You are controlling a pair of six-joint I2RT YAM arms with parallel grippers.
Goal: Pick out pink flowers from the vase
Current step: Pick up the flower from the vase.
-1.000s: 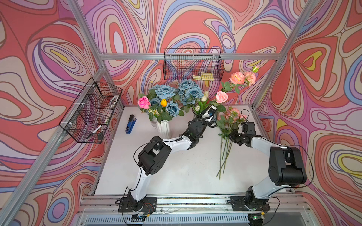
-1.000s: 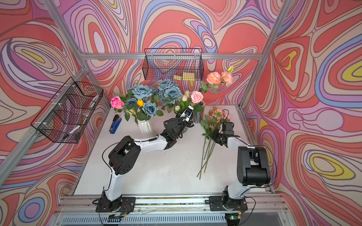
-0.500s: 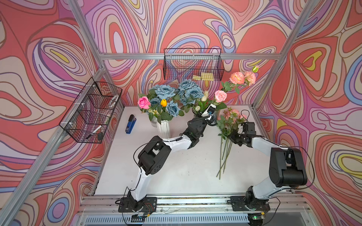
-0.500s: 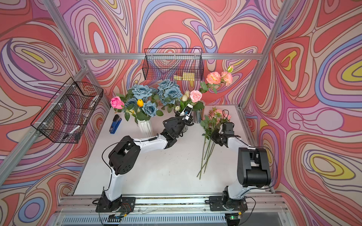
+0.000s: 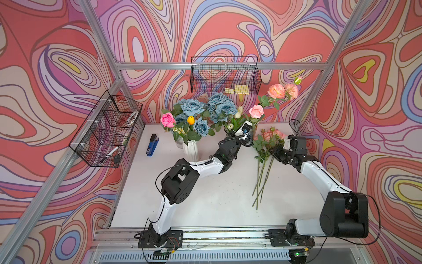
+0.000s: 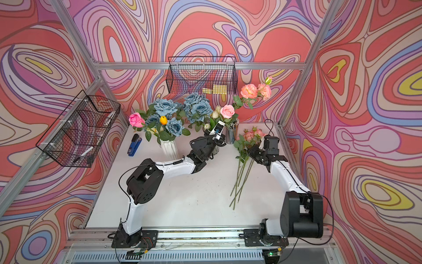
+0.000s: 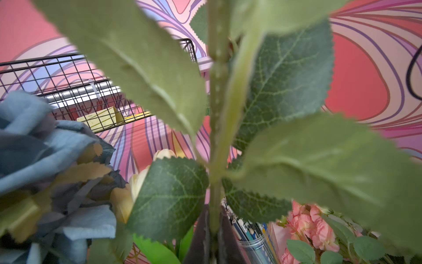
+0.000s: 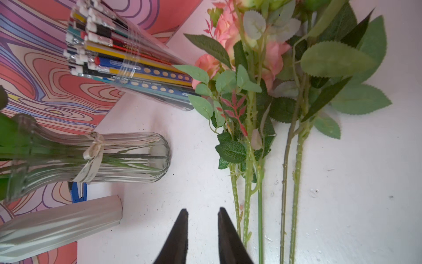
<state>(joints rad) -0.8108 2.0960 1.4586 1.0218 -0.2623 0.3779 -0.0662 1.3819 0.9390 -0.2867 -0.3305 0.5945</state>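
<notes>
A blue stapler (image 5: 152,145) lies on the white table (image 5: 217,198); a clear jar (image 8: 159,97) holds pencils (image 8: 146,73).

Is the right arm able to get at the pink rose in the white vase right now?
Unlikely: the pink rose sits far across, with the left arm and blue roses between.

The 2 top views look down from high in front, sharing the whole surface (image 5: 205,201). Left wrist: close, up a leafy stem (image 7: 217,114). Right wrist: low, toward the pink flowers (image 8: 271,57).
</notes>
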